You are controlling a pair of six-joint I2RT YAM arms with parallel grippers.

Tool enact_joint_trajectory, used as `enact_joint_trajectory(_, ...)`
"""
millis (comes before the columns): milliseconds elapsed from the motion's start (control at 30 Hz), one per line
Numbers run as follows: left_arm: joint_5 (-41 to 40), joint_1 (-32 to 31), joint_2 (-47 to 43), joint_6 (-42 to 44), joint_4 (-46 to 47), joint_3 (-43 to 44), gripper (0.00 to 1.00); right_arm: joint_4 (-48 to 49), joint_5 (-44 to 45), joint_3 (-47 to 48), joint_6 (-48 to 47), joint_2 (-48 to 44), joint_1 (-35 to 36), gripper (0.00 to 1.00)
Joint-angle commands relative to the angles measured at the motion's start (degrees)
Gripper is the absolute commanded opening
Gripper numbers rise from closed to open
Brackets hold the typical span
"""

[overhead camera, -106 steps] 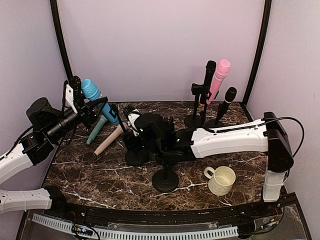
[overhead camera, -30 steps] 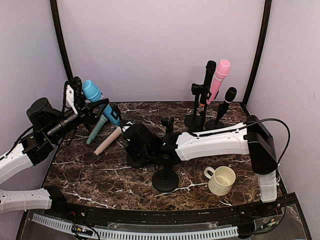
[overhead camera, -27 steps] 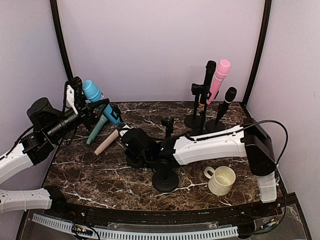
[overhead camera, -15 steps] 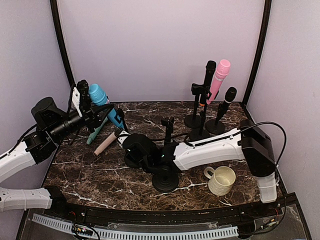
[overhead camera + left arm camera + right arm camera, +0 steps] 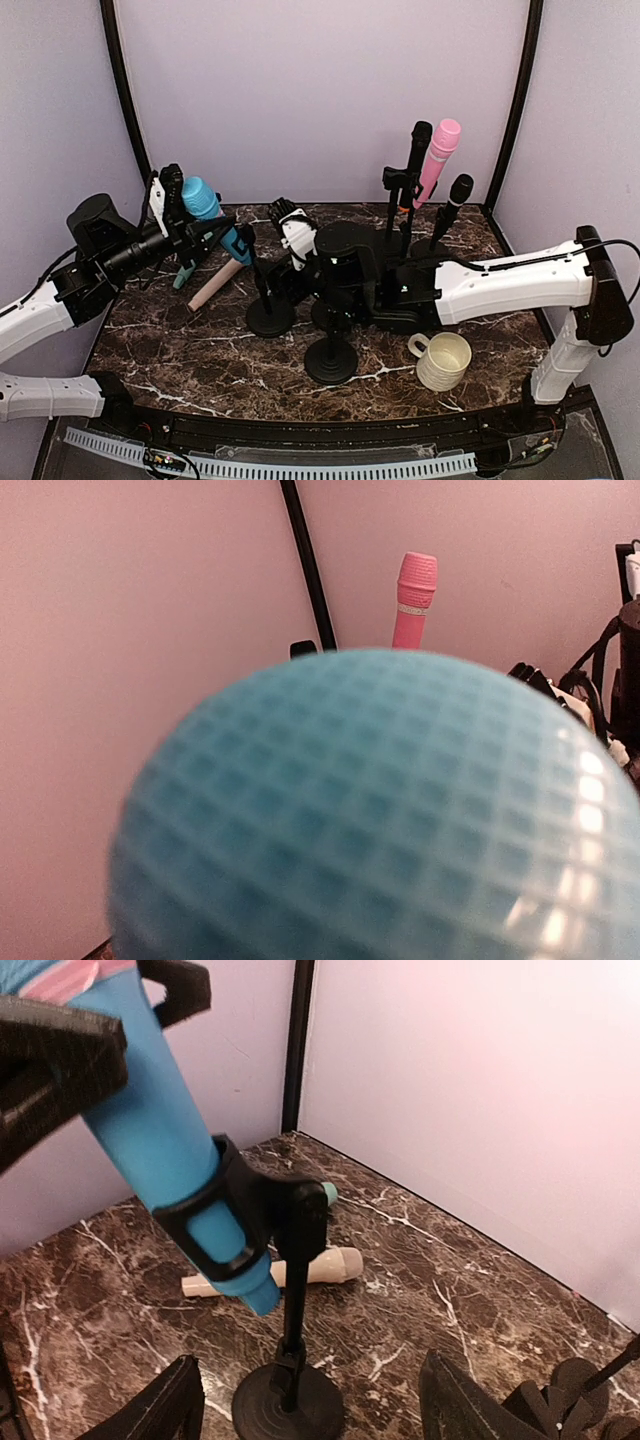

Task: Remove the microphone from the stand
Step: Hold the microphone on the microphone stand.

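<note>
A blue microphone (image 5: 215, 220) sits tilted in the clip of a black stand (image 5: 270, 315) at centre left. My left gripper (image 5: 192, 215) is opening around its upper body, just below the head. In the right wrist view the microphone (image 5: 160, 1150) passes through the clip (image 5: 235, 1225), and the left gripper's fingers (image 5: 60, 1060) are open around it above the clip. In the left wrist view the blue mesh head (image 5: 380, 810) fills the frame and hides the fingers. My right gripper (image 5: 290, 228) is open and empty, above and behind the stand; its fingertips (image 5: 150, 1410) are high above the stand base (image 5: 290, 1400).
An empty black stand (image 5: 331, 360) is in front. A cream mug (image 5: 442, 360) sits at the front right. A pink microphone (image 5: 438, 160) and two black ones (image 5: 455, 200) stand at the back right. A cream microphone (image 5: 215, 285) and a teal one (image 5: 190, 265) lie at the left.
My right gripper has lifted from low beside the stand base and drawn back to the right. My left gripper has shifted slightly right with the blue microphone.
</note>
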Motion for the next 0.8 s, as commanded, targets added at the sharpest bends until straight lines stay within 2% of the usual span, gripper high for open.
enact_joint_trajectory(0,1.8,0.4,-1.1,0.7,1.1,-0.7,0.67,4.0,-5.1,-2.2,4.8,-2.1,0.5,0.76)
enact_joint_trajectory(100,2.8,0.3,-2.6,0.7,1.7,-1.2,0.77,5.1,-6.0,-2.4,5.7,-3.2,0.4,0.77)
enact_joint_trajectory(233,4.5,0.3,-3.9,0.4,2.3,-1.3,0.83,5.4,-7.1,-2.1,6.6,-4.3,0.2,0.79)
enact_joint_trajectory(433,3.1,0.3,-5.1,-2.9,1.0,0.1,0.87,1.5,-13.0,-0.3,9.2,-5.9,-2.0,0.82)
enact_joint_trajectory(567,-0.1,0.3,-8.9,-8.7,-4.1,0.3,0.88,-4.8,-21.7,2.8,10.9,-6.3,-5.3,0.85)
enact_joint_trajectory(767,-4.6,0.3,-12.7,-18.4,-19.6,1.6,0.91,-14.7,-36.6,8.8,12.1,-4.2,-11.4,0.87)
